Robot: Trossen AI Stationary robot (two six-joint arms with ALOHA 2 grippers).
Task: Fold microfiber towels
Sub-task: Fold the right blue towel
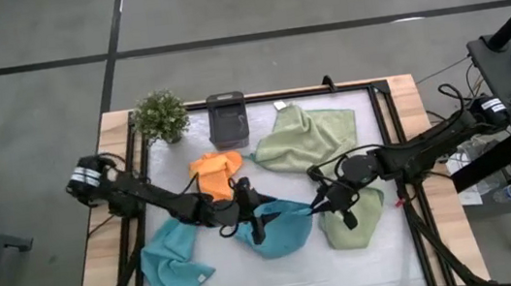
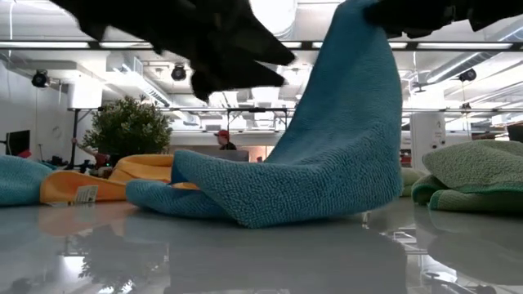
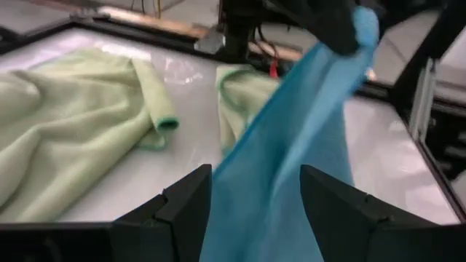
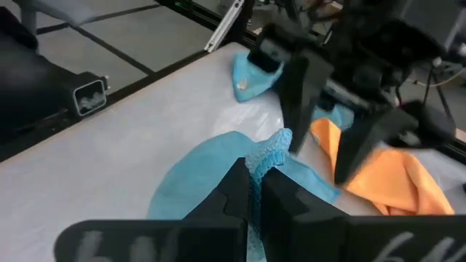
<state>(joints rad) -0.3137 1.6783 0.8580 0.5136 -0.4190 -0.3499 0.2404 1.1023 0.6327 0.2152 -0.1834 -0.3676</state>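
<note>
Fingers (image 4: 251,191) of my right gripper (image 1: 317,207) are pinching tight on one edge of the blue towel (image 1: 276,228), and I am seeing that edge drawn up off the white table (image 1: 253,285) in the low view while the rest of the cloth is lying in a heap beneath it. Facing them across the same cloth, my left gripper (image 1: 256,224) is hovering with its fingers (image 3: 186,207) standing partly apart, gripping nothing; the blue fabric is passing through the gap between them. Just beyond my right fingers, on the side away from the left arm, one sage green towel (image 1: 355,219) is lying crumpled. Behind my left fingers, the orange towel (image 1: 217,172) is sitting bunched, partly under that arm. Farther out past the left arm, a second blue towel (image 1: 172,261) is resting loose near the table's corner. Farthest off, a second green towel (image 1: 308,136) is spreading across the back of the table, beside a dark grey box (image 1: 227,119) and a small potted plant (image 1: 160,116).
</note>
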